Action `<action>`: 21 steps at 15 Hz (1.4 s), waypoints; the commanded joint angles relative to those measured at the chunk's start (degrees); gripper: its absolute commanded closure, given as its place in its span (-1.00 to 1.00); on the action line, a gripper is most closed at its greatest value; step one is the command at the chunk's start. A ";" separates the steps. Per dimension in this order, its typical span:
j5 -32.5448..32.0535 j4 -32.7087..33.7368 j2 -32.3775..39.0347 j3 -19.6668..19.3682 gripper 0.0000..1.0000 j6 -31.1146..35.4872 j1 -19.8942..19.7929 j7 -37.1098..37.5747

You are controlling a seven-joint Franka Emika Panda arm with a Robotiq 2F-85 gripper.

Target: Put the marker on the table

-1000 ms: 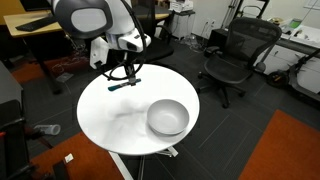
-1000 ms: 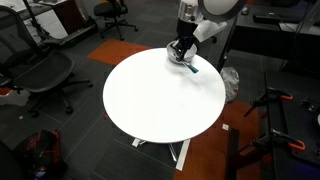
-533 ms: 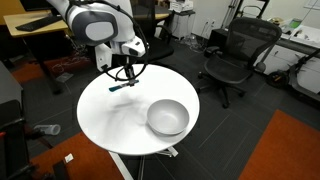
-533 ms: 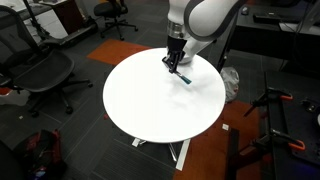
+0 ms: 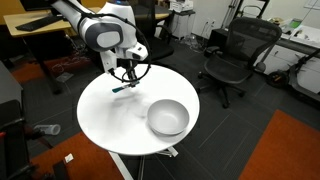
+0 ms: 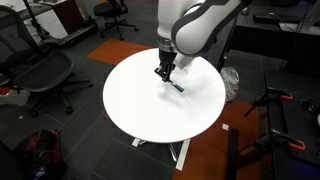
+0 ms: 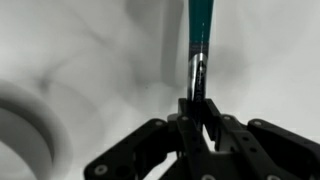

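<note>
The two fingers (image 7: pixel 187 115) of the gripper (image 7: pixel 198 104) are squeezed almost together and pinch the dark end of the marker (image 7: pixel 200 30). The teal end sticks out in front of the fingers, so I think it can be laid down flat. In an exterior view the marker (image 6: pixel 177 86) hangs low over the table (image 6: pixel 140 115); I cannot tell if it touches. The grey bowl (image 5: pixel 167 118) sits off to one side, apart from the fingers. Bare white top lies all around them. The round edge is well away, and the marker is fully over the top.
</note>
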 commanded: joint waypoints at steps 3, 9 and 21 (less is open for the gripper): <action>-0.22 3.92 3.24 -0.39 0.11 0.12 2.35 1.88; 0.22 4.85 3.89 -0.22 -0.77 0.42 2.86 1.84; 0.27 -1.51 -3.12 -0.21 -1.00 2.41 3.09 1.93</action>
